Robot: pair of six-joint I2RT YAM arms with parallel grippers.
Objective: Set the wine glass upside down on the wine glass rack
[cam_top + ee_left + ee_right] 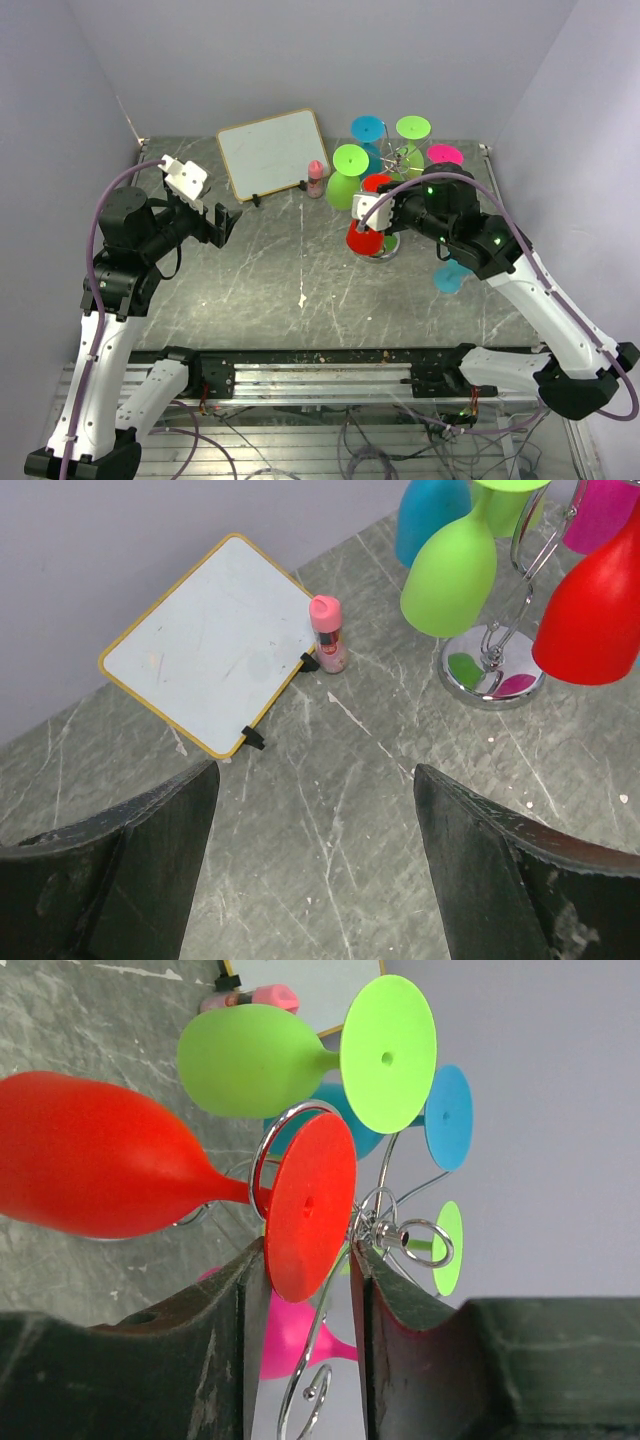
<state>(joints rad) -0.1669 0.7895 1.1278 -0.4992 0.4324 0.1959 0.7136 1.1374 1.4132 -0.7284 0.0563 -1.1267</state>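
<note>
Five coloured glasses hang bowl-down around the wine glass rack (405, 160), and the red wine glass (90, 1170) is the one in hand. Its stem lies inside a curled wire loop (290, 1120) of the rack, its flat foot (310, 1205) sits on the far side of that loop, and its bowl hangs above the table just beside the shiny round base (490, 665). It looks seated, so I judge this to be the letting-go step, with the placing as good as done.

The right gripper (305, 1260) has its two fingers parted, one on each side of the red foot. A thin gap seems to show on both sides, though the near finger (235, 1290) is so close to the rim that contact cannot be ruled out. The left gripper (315, 810) hangs spread wide and empty over bare table, with the white board (215, 640) and a small pink-capped bottle (328, 632) beyond it, well apart from the rack.

The next move calls for a little more clearance around the foot, then a straight retreat along the fingers' own line. Any sideways drift could catch the foot or the neighbouring green glass (250, 1060) and pull the stem out of its loop
</note>
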